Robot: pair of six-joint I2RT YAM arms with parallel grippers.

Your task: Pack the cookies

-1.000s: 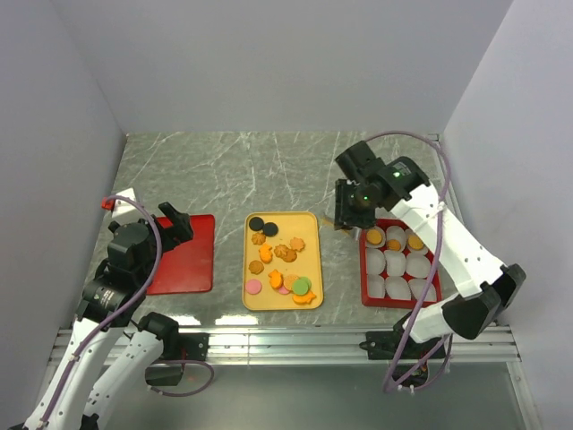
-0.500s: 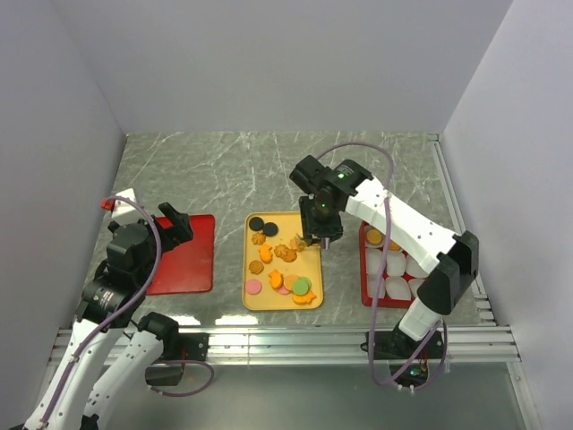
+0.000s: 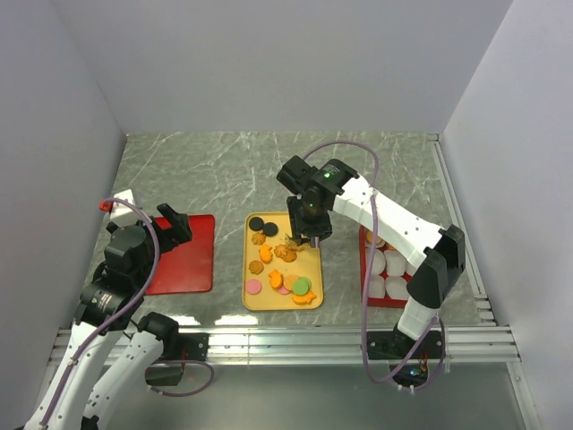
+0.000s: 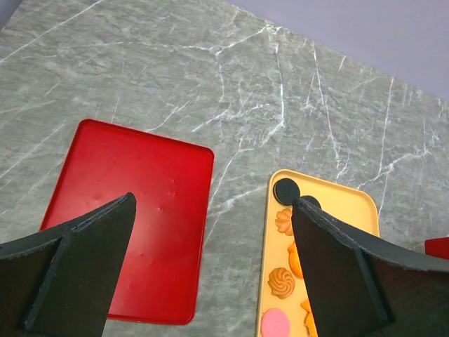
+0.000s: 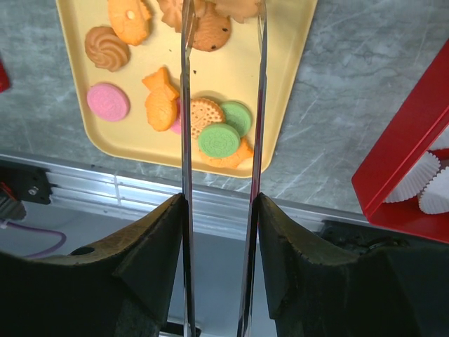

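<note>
- Top view: cookies [image 3: 282, 260] lie on a yellow tray [image 3: 310, 220], red box [image 3: 364, 279] beside.
- Right wrist view: right hand [image 5: 224, 8], blades apart, above them.
- Left wrist view: left hand [image 4: 212, 205] gaping over red mat [image 4: 126, 210].

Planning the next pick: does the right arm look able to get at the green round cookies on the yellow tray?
Probably yes: the right gripper hangs open above the yellow tray, and the green round cookies lie uncovered at its near end.

Bright, even overhead light leaves faint soft shadows beside the yellow tray [image 3: 313, 269], its cookies [image 3: 266, 252] crisp, with white glare patches on the table [image 3: 183, 319] off its near left corner.
</note>
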